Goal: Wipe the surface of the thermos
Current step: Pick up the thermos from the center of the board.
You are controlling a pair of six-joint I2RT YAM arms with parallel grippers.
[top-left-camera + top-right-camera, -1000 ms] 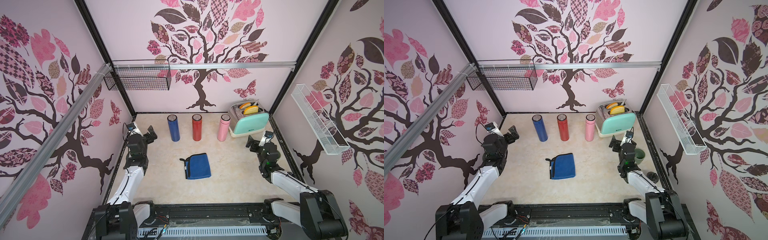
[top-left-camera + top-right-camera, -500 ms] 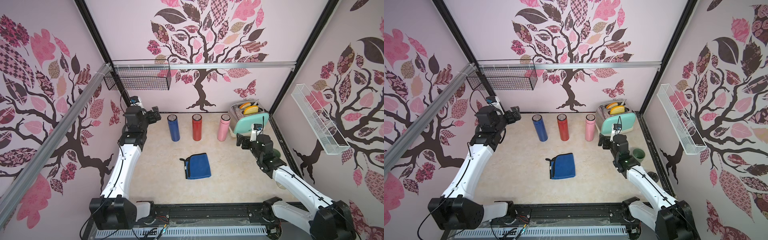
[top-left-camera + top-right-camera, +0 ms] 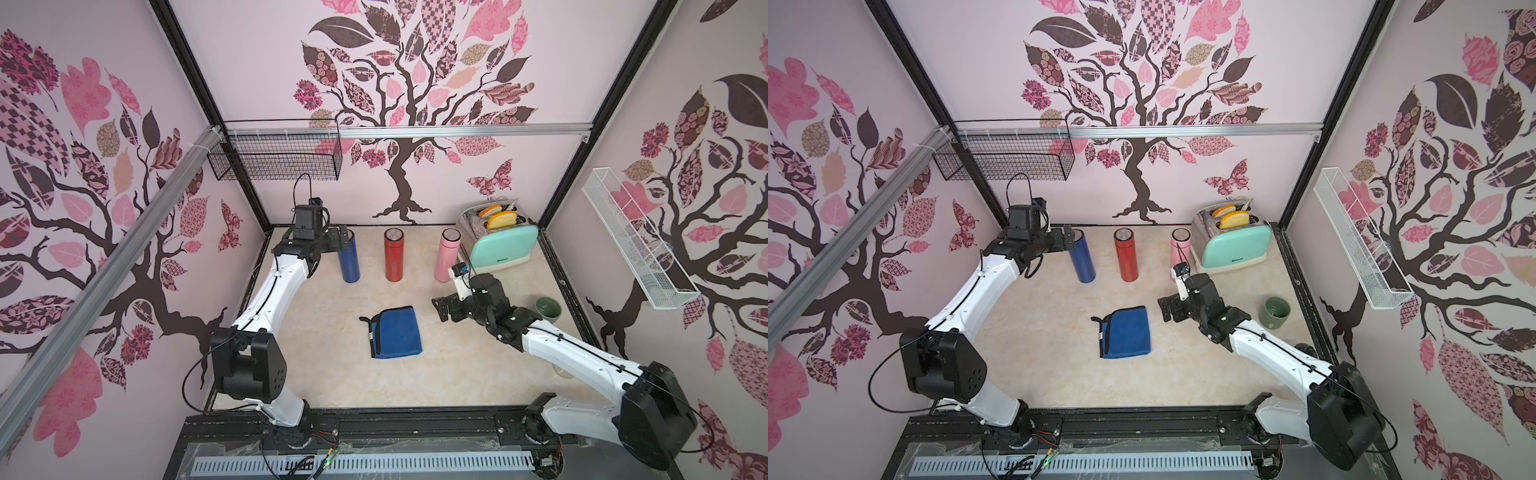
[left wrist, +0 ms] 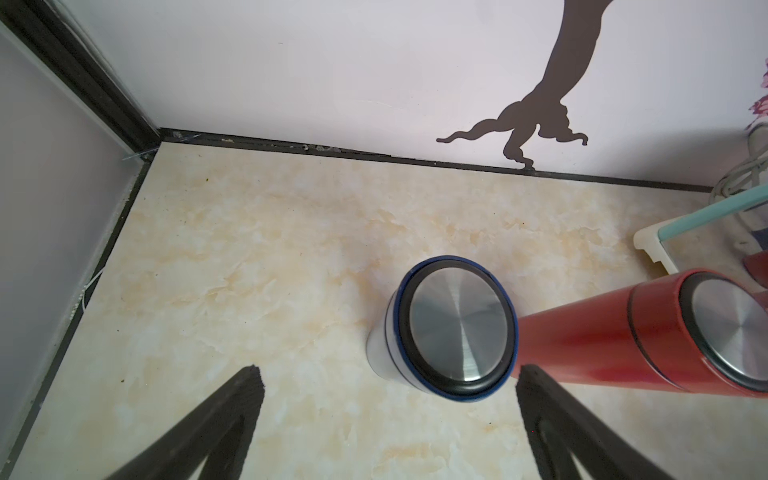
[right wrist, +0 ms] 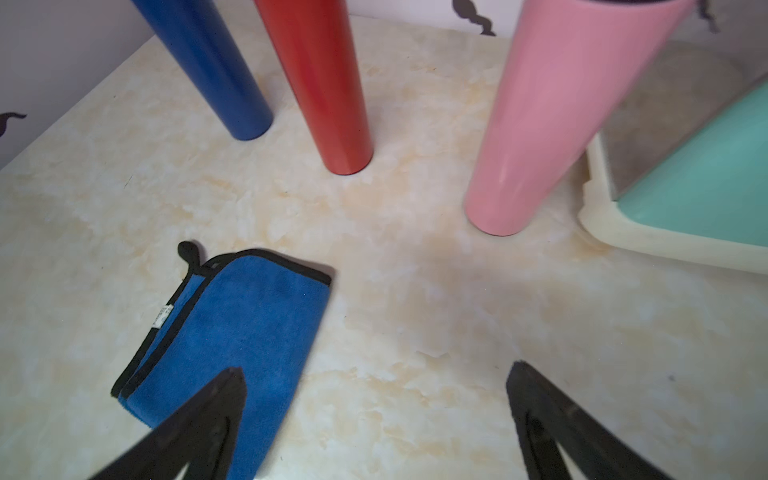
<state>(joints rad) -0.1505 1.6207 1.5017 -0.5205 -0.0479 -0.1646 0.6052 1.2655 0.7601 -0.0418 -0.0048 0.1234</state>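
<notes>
Cloth (image 3: 395,332) is nearest the base: blue microfibre, folded, flat on the surface (image 3: 307,365). Right jaws are apart and empty, hovering just off its far corner. In the right wrist view the cloth's edge lies under one jaw and the rest of the gap is over bare surface. No contact as far as I can tell.

The cloth is soft and limp, with no shape of its own. I'd pinch straight down through the folded layers mid-panel, so a thick pad hangs below the jaws. Taking the bound edge or the small loop would just let it dangle.

Green cup (image 3: 547,308) sits behind the right jaws, past the wrist and well apart. Not in play.

Further back, three stand upright in a row: blue thermos (image 3: 348,262), red thermos (image 3: 394,257), pink thermos (image 3: 446,257). Left jaws are apart and empty, up at the blue one's cap height. In the left wrist view its steel lid (image 4: 457,328) sits just ahead of the gap, off-centre toward the jaw on the red side. Cannot tell if they touch. Blue reads as the target, my call.

Handling:
- Rigid, with a glossy painted wall, probably slippery under hard pads.
- Tall and narrow, so a side push near the top likely tips it.
- Weight unknown, can't see whether it's filled.
- Best hold: across the body just under the cap seam, axis centred in the gap. That leaves the lower wall free to wipe.
- Red stands near that jaw, so clearance is tight.

Toaster (image 3: 498,245) is furthest back, beside pink.
</notes>
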